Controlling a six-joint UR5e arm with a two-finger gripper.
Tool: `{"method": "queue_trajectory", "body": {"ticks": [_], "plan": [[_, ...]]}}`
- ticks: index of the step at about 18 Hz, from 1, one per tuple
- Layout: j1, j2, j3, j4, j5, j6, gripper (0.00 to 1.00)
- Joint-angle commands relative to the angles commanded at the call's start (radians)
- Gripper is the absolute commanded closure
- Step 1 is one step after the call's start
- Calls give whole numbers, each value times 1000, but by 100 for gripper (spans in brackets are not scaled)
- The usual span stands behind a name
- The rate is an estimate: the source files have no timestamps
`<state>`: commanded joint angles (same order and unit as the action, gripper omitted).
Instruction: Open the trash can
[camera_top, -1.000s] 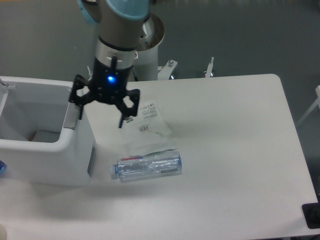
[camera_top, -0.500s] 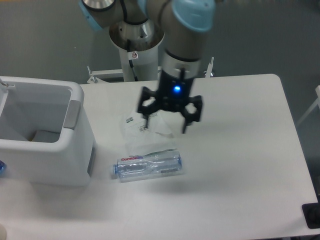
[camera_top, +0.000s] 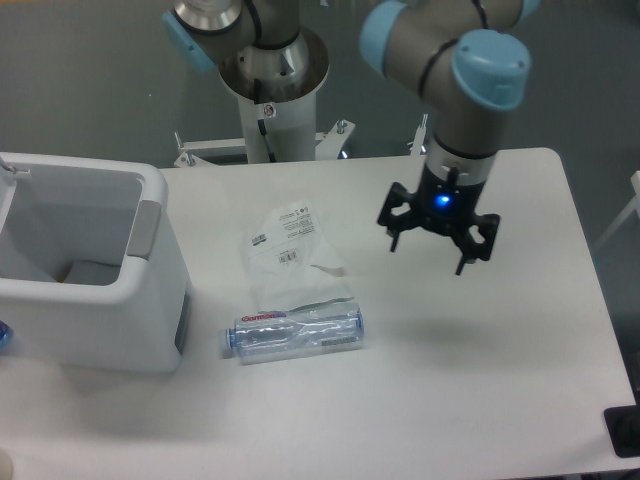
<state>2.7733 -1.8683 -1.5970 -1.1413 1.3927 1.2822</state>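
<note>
The bin (camera_top: 85, 270) sits at nine o'clock, its top open and the inside showing. The gripper (camera_top: 437, 235) hovers well apart at three o'clock, fingers spread, empty. Best pull clear without brushing the bottle (camera_top: 296, 333).

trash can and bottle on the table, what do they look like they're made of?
Trash can: probably molded plastic, opaque white, smooth semi-matte walls with rounded corners, grey tab at the rim.
Bottle: likely thin clear plastic; the table shows through it, and glints run along its ribbed body. It lies on its side.
</note>
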Motion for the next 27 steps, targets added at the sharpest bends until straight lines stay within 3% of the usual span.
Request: {"method": "queue_trajectory", "body": {"ticks": [7, 27], "plan": [[58, -25, 17, 8, 5, 68, 0], [51, -35, 15, 8, 14, 65, 0]]}}
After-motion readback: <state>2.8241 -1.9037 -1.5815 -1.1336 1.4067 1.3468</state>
